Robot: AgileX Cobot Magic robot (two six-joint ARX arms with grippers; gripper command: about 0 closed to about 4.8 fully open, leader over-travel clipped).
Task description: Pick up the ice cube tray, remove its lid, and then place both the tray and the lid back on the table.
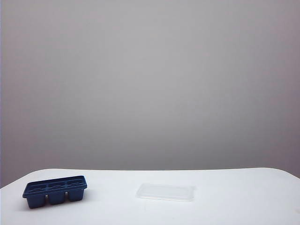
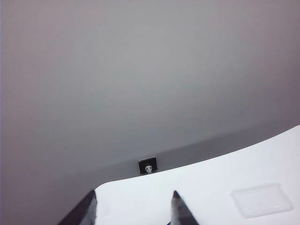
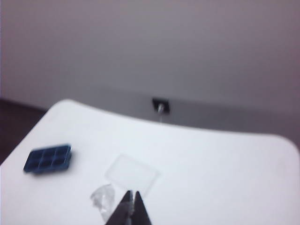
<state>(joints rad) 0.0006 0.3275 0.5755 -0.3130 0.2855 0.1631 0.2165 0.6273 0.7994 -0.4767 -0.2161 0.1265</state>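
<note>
The dark blue ice cube tray (image 1: 55, 191) stands uncovered on the white table (image 1: 234, 187) at the left, also seen in the right wrist view (image 3: 48, 158). To its right, well apart from it, the frosted clear lid (image 1: 165, 192) lies flat on the table (image 2: 261, 200) (image 3: 131, 174). Neither gripper shows in the exterior view. My left gripper (image 2: 133, 200) hangs above the table's near left part, open with nothing between its fingers. My right gripper (image 3: 132, 194) is shut, its tips pressed together above the table just short of the lid.
A small black mount with a white bolt (image 2: 147, 165) (image 3: 161, 105) sits at the table's far edge. A translucent crumpled shape (image 3: 104, 197) shows beside the right fingers; I cannot tell what it is. A plain grey wall stands behind.
</note>
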